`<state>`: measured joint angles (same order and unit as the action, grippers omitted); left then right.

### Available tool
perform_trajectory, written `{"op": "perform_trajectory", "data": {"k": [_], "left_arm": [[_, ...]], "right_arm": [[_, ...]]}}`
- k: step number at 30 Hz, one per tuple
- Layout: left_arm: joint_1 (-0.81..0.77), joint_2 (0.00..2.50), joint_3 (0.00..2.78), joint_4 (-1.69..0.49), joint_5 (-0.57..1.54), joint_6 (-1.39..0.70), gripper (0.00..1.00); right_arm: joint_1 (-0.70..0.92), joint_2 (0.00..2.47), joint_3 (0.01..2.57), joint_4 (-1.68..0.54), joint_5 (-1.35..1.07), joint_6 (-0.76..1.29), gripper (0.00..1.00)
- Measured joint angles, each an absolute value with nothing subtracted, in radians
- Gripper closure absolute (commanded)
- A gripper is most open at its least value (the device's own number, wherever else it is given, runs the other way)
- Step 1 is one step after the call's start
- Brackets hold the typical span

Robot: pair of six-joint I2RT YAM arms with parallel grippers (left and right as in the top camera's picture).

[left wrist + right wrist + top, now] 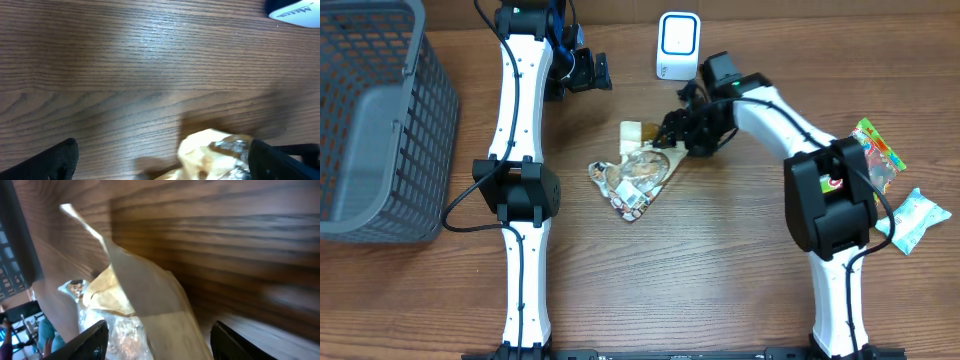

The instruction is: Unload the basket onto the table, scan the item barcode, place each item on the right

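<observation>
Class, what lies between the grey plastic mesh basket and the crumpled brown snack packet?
The left arm crosses there, over wooden table; the overhead view shows it between grey mesh basket and snack packet.

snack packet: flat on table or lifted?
Mostly flat: the snack packet lies on the table, its top edge inside the right gripper. Whether it is gripped, cannot tell.

The left arm (525, 110) and the right arm (775, 115) are white, rounded tubes with black joints, a thin black cable (516, 95) along each.
</observation>
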<state>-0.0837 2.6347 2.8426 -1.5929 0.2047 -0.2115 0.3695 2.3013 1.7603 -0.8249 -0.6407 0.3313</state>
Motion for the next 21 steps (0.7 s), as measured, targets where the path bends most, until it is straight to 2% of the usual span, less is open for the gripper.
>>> {"op": "perform_trajectory", "data": {"k": [3, 4, 8, 15, 21], "left_arm": [[-0.084, 2.635, 2.843, -1.592, 0.205, -0.212, 0.0], [-0.084, 2.635, 2.843, -1.593, 0.205, -0.212, 0.0], [-0.084, 2.635, 2.843, -1.593, 0.205, -0.212, 0.0], [-0.084, 2.635, 2.843, -1.593, 0.205, -0.212, 0.0], [-0.084, 2.635, 2.843, -1.593, 0.205, -0.212, 0.0]], "right_arm": [[0.416, 2.301, 1.707, -0.758, -0.603, 0.419, 0.48], [0.425, 2.299, 1.693, -0.74, -0.607, 0.444, 0.55], [0.452, 2.292, 1.654, -0.693, -0.595, 0.535, 0.96], [0.445, 2.291, 1.646, -0.672, -0.625, 0.59, 0.96], [0.406, 2.251, 1.624, -0.667, -0.576, 0.553, 0.96]]}}
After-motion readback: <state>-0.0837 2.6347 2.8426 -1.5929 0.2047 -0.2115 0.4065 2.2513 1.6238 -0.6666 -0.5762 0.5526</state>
